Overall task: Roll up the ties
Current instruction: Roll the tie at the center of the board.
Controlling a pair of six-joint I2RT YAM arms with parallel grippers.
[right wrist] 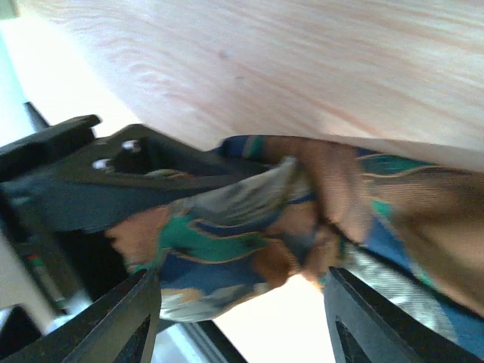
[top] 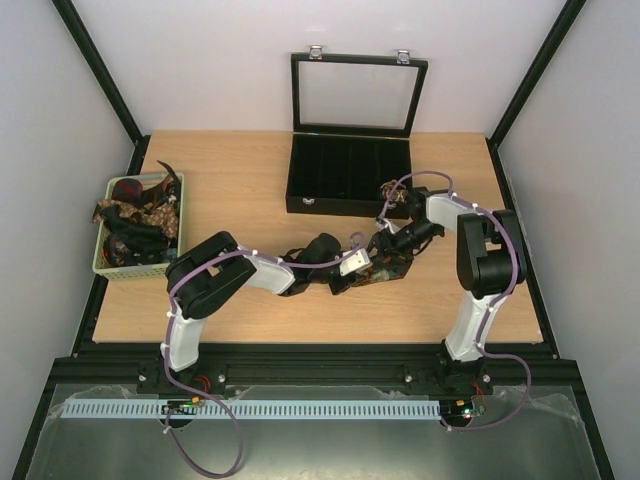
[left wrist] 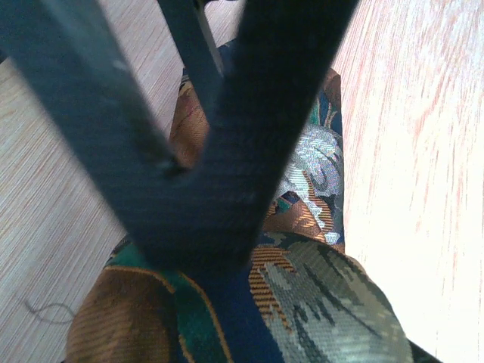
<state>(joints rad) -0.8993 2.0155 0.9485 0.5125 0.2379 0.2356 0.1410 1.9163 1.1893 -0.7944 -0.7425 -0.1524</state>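
A tie (top: 392,268) patterned in brown, green and blue lies bunched on the wooden table between the two arms. My left gripper (top: 350,265) reaches in from the left and is shut on its rolled end. In the left wrist view the tie (left wrist: 325,302) fills the lower frame, and dark fingers (left wrist: 151,174) cross close in front of it. My right gripper (right wrist: 240,278) is open, its fingertips (right wrist: 144,302) wide apart on either side of the tie (right wrist: 227,227) without pinching it. In the top view the right gripper (top: 388,240) sits just right of the left one.
A pale green basket (top: 130,271) with more ties (top: 135,215) stands at the table's left edge. A black compartmented box (top: 345,205) sits at the back centre, its glass lid (top: 358,95) raised upright. Black frame posts line both sides.
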